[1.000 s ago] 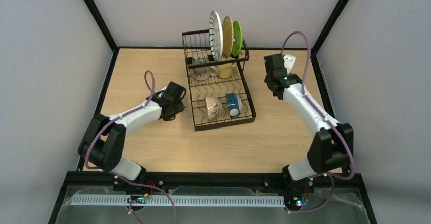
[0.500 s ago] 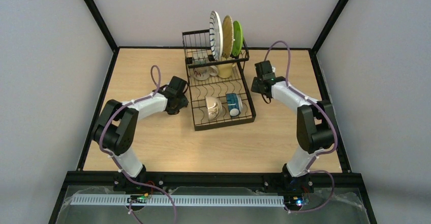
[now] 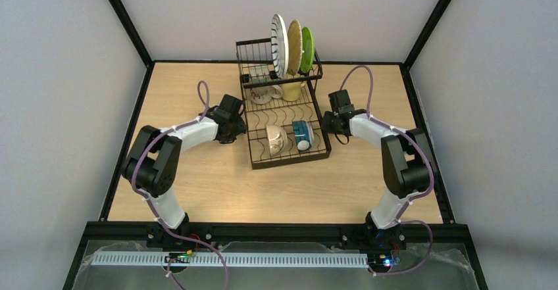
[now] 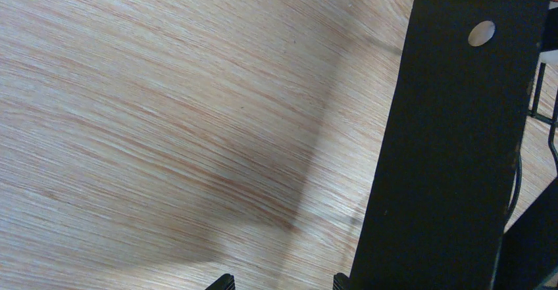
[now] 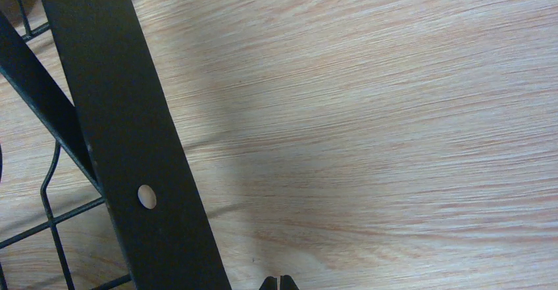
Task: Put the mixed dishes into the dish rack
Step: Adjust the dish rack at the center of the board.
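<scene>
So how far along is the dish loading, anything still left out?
Looks finished. Done: three plates stand upright in the dish rack, the printed white mug and pale yellow mug sit at its far end, the cream mug and blue-patterned mug lie on its nearer wires. In hand: nothing; the left hand is open, the right hand shut, flanking the rack. Left: no dish shows on the table.
</scene>
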Action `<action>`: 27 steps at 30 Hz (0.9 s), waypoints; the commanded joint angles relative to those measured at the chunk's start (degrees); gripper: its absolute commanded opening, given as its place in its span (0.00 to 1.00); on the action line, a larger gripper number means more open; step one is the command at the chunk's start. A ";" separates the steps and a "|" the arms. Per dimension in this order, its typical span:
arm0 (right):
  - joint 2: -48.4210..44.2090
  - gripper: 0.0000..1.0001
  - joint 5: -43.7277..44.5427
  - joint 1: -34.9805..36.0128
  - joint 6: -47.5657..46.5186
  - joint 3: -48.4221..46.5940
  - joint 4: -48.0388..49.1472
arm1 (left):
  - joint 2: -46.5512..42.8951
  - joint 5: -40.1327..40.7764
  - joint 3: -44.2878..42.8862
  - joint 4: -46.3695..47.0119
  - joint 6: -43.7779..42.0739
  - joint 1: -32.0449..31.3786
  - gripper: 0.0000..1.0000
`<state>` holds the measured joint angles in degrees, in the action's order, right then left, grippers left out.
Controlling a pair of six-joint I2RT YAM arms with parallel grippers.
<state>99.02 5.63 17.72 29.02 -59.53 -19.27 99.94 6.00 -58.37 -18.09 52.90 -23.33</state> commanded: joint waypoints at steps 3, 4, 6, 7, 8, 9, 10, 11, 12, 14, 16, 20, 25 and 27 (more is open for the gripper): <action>-1.58 0.00 -1.87 3.27 3.02 2.57 2.20 | 1.08 -1.02 -1.61 0.84 -1.00 0.39 0.84; -1.75 0.00 -1.72 3.85 3.29 2.97 2.26 | 1.13 -1.15 -1.65 1.07 -1.11 0.39 0.84; -2.10 0.00 -1.55 4.86 3.77 3.61 2.24 | 1.12 -1.74 -1.86 1.37 -1.41 0.39 0.84; -2.35 0.00 -1.36 5.33 4.05 3.88 2.21 | 1.27 -1.98 -2.06 1.34 -1.59 0.39 0.84; -2.56 0.00 -1.25 5.77 4.27 4.23 2.29 | 1.37 -2.17 -2.24 1.32 -1.82 0.39 0.84; -2.88 0.00 -1.24 6.14 4.48 4.55 2.34 | 1.39 -2.40 -2.31 1.35 -2.02 0.39 0.84; -3.11 0.00 -1.18 6.60 4.74 4.85 2.43 | 1.40 -2.44 -2.40 1.32 -2.28 0.39 0.84; -3.38 0.00 -1.15 7.04 4.93 5.12 2.42 | 1.40 -2.57 -2.49 1.28 -2.47 0.39 0.84; -3.64 0.00 -0.96 7.52 5.25 5.39 2.41 | 1.35 -2.64 -2.58 1.22 -2.61 0.39 0.84; -4.14 0.00 -0.65 8.36 5.79 5.99 2.40 | 1.18 -2.95 -2.54 1.09 -3.01 0.39 0.84; -4.64 0.00 -0.40 9.13 6.40 6.66 2.48 | 0.93 -3.01 -2.30 0.91 -3.10 0.39 0.84; -5.94 0.00 0.04 10.57 7.55 7.89 2.40 | 0.14 -3.23 -1.46 0.89 -3.52 0.39 0.83; -7.19 0.00 0.56 12.89 9.15 9.05 2.15 | -0.58 -3.75 -1.06 0.89 -4.01 0.39 0.83; -7.58 0.00 0.83 13.72 9.66 9.45 2.12 | -0.72 -3.97 -1.05 0.86 -4.17 0.39 0.83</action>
<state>92.33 15.16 25.82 34.92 -51.96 -16.21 100.29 5.43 -59.20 -18.48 49.63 -21.76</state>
